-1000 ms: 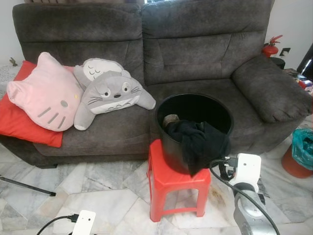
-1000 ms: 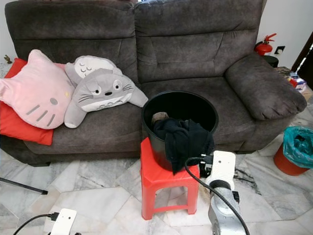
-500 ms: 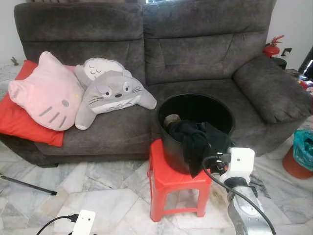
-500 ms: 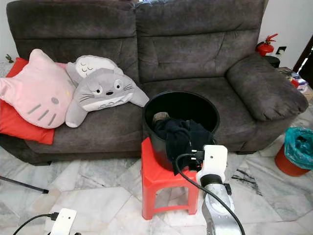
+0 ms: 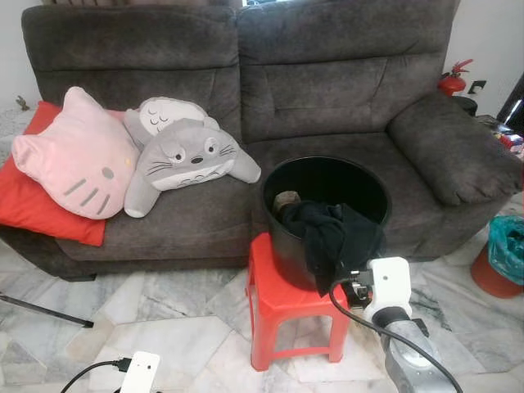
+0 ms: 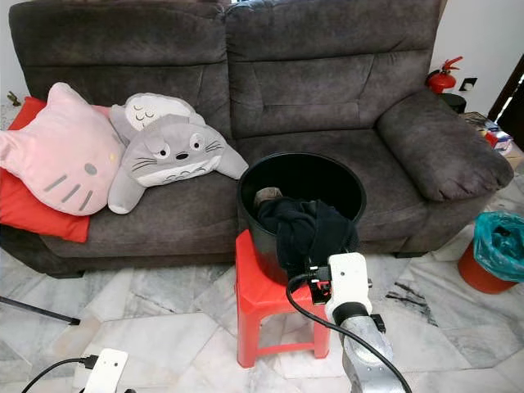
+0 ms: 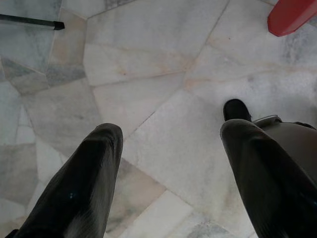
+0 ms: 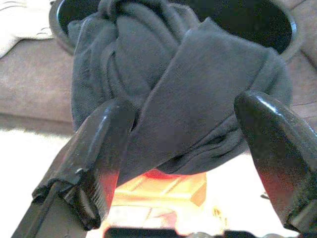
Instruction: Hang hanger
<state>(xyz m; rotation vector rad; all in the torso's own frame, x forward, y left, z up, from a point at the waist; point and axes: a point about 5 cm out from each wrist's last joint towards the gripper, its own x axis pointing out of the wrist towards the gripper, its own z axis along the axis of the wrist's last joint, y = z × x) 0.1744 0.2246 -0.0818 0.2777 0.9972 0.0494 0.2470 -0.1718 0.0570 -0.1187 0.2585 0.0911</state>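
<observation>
A dark grey sofa [image 5: 327, 82] fills the far side of the room, with a pink cat cushion [image 5: 78, 155], a grey plush toy [image 5: 192, 160] and a red pillow [image 5: 33, 205] on its left seat. In front of it a black tub [image 5: 327, 184] stands on a red plastic stool [image 5: 286, 303], and dark clothing [image 5: 336, 233] spills over the tub's near rim. The right gripper [image 8: 185, 163] hovers just before that hanging cloth, fingers spread wide and holding nothing. The left gripper [image 7: 168, 163] hangs low over the marble floor [image 5: 164, 319], its fingers also apart and empty. No hanger can be made out; the tub's contents are too dark to tell. A teal-lined orange bin [image 5: 503, 258] sits at far right.
</observation>
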